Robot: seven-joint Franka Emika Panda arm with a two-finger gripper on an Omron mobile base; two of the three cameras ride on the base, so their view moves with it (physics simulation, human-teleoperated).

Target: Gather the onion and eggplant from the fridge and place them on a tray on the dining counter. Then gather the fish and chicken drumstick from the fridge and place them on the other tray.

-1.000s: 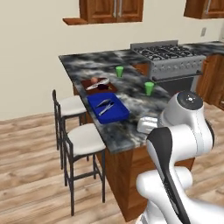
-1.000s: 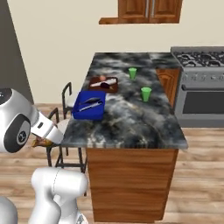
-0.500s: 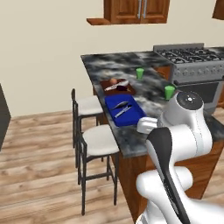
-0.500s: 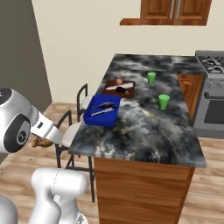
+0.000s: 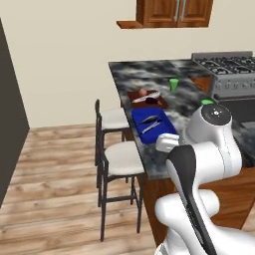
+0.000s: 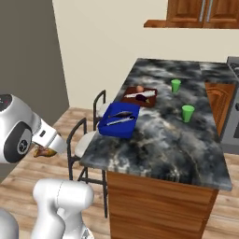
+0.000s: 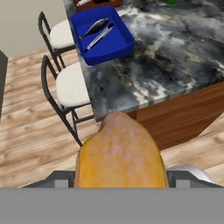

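A: Any writing or labels noted?
B: None that can be read.

A: Materials?
B: The tabletop [image 6: 177, 140] is dark marbled stone, glossy, on a wood-panelled base. Two trays are set on it near its stool-side edge: a blue tray [image 6: 122, 127], deep-walled and plastic-looking, and just beyond it a flat brown tray [image 6: 152, 98]. Two stools [image 5: 124, 157] with pale round seats and thin black frames are seen against that edge. Two green cups [image 6: 187, 113] are stood further in on the stone.

A: The task's things?
B: A slim grey fish [image 7: 95, 26] is laid in the blue tray beside a second long grey item that cannot be identified. On the brown tray a round orange-brown onion [image 6: 140, 88] and a dark eggplant [image 6: 141, 97] are made out, small and blurred. The chicken drumstick [image 7: 120, 155] is a golden, pebbled, rounded lump, held off the tabletop's near corner, over the plank floor.

A: The end effector [image 7: 120, 181]?
B: Clamped on the chicken drumstick, fingers spread wide around it.
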